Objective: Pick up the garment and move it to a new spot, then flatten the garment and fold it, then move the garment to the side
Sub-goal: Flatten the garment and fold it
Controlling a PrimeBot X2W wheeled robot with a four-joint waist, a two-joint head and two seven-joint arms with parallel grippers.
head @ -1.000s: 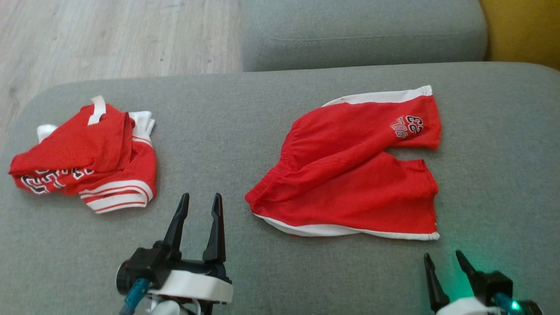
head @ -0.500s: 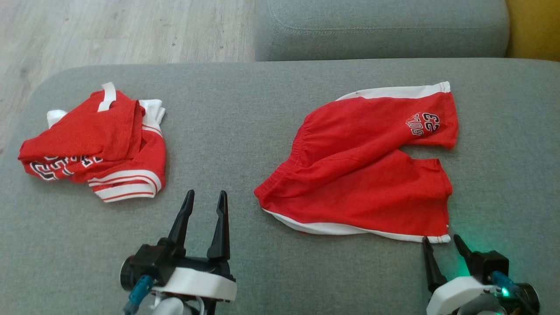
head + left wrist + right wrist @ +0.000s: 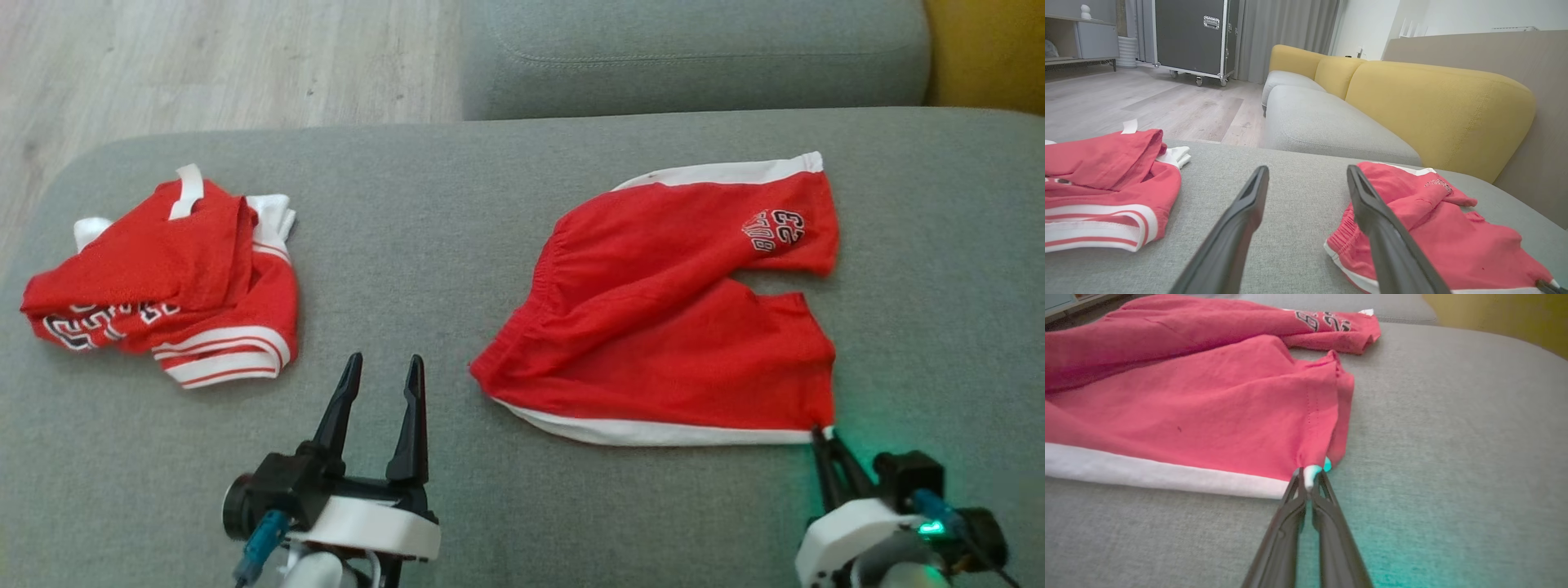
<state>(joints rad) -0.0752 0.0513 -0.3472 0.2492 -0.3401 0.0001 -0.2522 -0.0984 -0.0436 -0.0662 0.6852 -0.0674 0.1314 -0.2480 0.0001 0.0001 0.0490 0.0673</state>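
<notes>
The garment, a pair of red shorts (image 3: pixel 661 327) with white side stripes and a "23" print, lies spread on the right half of the grey sofa seat (image 3: pixel 457 212). My right gripper (image 3: pixel 820 437) is shut on the white near-right hem corner of the shorts (image 3: pixel 1208 404); in the right wrist view the closed gripper (image 3: pixel 1308 477) pinches that corner. My left gripper (image 3: pixel 384 367) stands open above the seat, left of the shorts' waistband, holding nothing. In the left wrist view the left gripper (image 3: pixel 1306 171) frames bare cushion, with the shorts (image 3: pixel 1437 228) to its right.
A crumpled red and white jersey (image 3: pixel 163 286) lies at the seat's left end. A second grey cushion (image 3: pixel 694 57) sits behind, with a yellow backrest (image 3: pixel 1433 106) at the right. Wooden floor (image 3: pixel 204 65) lies beyond the left edge, and a black wheeled case (image 3: pixel 1192 36) stands far off.
My right gripper has moved forward to the shorts' near-right corner and shut on it. The left gripper stays open in place. The head camera shifted slightly.
</notes>
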